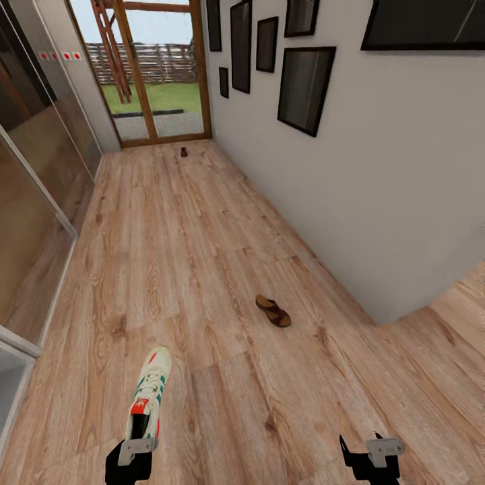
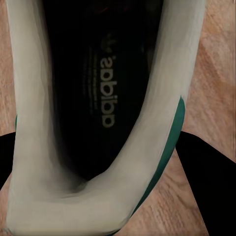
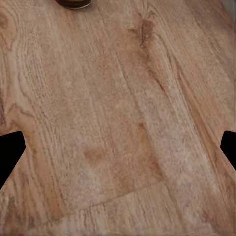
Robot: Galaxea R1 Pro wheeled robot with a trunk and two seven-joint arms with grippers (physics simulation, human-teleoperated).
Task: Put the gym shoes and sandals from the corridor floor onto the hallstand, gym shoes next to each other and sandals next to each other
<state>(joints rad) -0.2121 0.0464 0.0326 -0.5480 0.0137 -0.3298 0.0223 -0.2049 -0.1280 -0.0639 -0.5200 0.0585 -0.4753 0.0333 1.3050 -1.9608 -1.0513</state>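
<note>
A cream-white gym shoe [image 1: 152, 385] with green stripes and a red tongue patch points away from me at the lower left. My left gripper [image 1: 138, 450] is shut on its heel end. In the left wrist view the gym shoe [image 2: 105, 98] shows its dark inside, with black fingers [image 2: 204, 191] on both sides of the heel. A brown sandal [image 1: 273, 311] lies on the corridor floor [image 1: 202, 256] ahead, its edge also in the right wrist view [image 3: 73, 3]. A small brown thing [image 1: 183, 152], seemingly the other sandal, lies far off by the door. My right gripper [image 1: 372, 458] hangs open over bare planks [image 3: 118, 152]. The hallstand is out of view.
A white wall [image 1: 377, 175] with dark picture frames [image 1: 306, 87] runs along the right and ends at a corner [image 1: 380, 322]. Glazed panels in pale frames [image 1: 34, 222] line the left. A glass door [image 1: 151, 74] with a wooden frame closes the far end.
</note>
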